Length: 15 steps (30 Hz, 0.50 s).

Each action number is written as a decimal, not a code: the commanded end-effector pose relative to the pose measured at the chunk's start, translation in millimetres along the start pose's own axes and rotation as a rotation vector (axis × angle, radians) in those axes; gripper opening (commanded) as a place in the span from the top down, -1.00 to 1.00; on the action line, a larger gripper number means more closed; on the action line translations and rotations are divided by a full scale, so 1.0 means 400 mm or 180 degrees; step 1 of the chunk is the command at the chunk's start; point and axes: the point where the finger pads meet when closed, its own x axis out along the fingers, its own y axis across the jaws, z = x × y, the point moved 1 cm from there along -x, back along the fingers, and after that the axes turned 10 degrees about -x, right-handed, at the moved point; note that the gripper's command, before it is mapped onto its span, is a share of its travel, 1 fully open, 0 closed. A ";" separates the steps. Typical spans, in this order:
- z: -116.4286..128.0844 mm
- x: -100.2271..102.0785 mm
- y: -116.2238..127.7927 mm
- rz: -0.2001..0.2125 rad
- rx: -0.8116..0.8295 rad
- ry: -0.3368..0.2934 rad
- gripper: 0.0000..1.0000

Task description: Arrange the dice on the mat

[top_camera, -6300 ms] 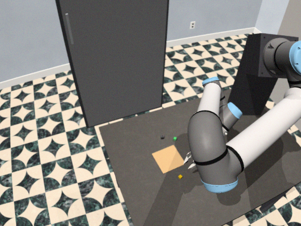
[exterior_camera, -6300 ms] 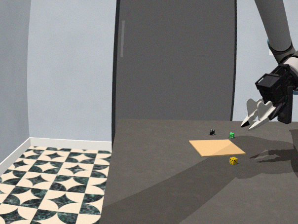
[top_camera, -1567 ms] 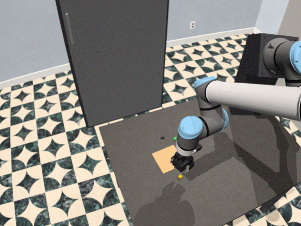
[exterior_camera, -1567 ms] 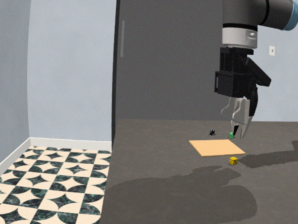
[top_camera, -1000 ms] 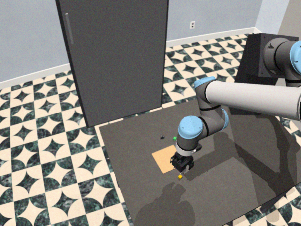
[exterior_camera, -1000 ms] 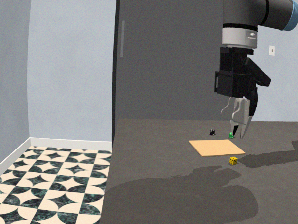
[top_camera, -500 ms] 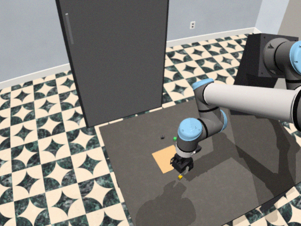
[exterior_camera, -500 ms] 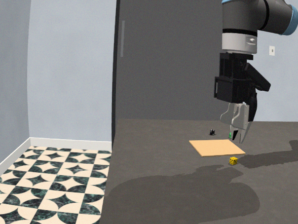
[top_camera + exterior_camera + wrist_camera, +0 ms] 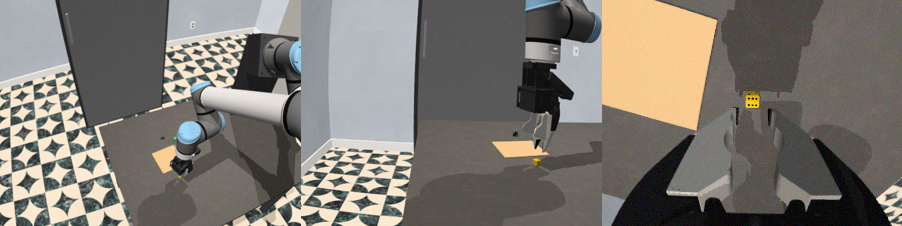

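Gripper [image 9: 540,147] hanging tip-down over the desk [image 9: 139,199], fingers set to a narrow gap with nothing between them. Directly below and just ahead of the tips, flat on the desk and just off the mat's near corner, the yellow die [image 9: 536,162], showing six up in the wrist view, lined up with the gap, so probably a straight drop onto it. Farther off, past the mat [image 9: 515,149] toward the desk's far edge, the green die [image 9: 175,138] and black die [image 9: 515,133], neither on the mat.
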 end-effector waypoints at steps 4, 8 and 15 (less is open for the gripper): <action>0.011 0.023 -0.004 -0.0011 -0.0014 -0.0014 0.64; 0.011 0.033 -0.004 -0.0011 -0.0014 -0.0014 0.64; 0.011 0.041 -0.004 -0.0011 -0.0014 -0.0014 0.64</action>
